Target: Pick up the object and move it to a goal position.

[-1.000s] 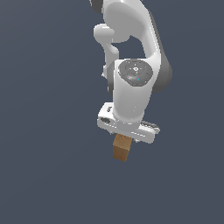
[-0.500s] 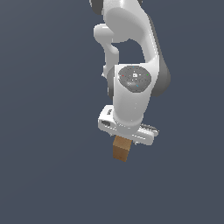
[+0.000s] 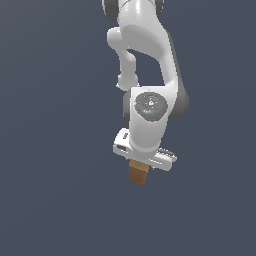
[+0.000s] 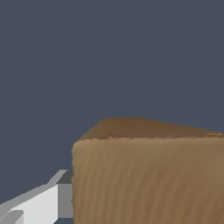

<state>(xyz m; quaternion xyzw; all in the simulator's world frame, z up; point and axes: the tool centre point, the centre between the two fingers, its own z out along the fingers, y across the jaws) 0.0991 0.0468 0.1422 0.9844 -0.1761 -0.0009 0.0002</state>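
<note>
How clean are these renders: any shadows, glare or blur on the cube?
Exterior view: flat, even lighting, no cast shadows on the plain grey backdrop; the small tan-brown wood-textured cube under the white gripper looks soft and low-resolution. Wrist view: cube fills the lower right of the frame, cropped at the edges, its texture smeared; no glare.

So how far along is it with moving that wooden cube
Picking up isn't done: the cube rests unmoved beneath the white tool, not yet lifted, with no surface visible under it. In hand: bringing the gripper down around it; in the wrist view it sits pressed against one finger. Left: lifting it and reaching the goal position, which neither view marks, so remaining travel can't be judged.
</note>
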